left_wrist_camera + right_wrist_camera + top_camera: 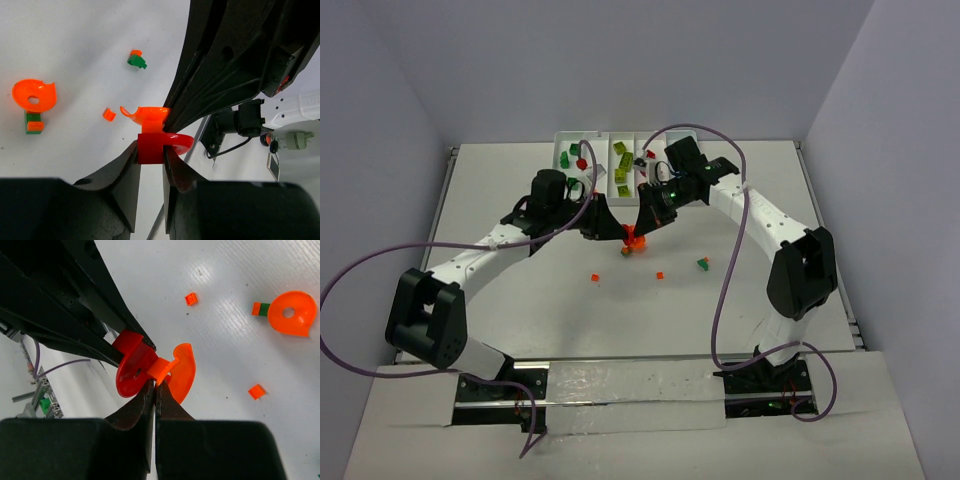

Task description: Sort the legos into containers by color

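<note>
left wrist: pinching red piece (150, 144) in left gripper (151, 155), clamping touching orange piece (150, 114) at its twelve o'clock in right gripper (155, 386).

A red curved piece (150, 148) and an orange curved piece (150, 114); the tabletop (75, 40) is white, the small stack (33, 123) seemingly green with orange.

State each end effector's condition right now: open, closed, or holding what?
Left end effector: closed on the red piece.
Right end effector: closed on the orange piece joined to it.
</note>
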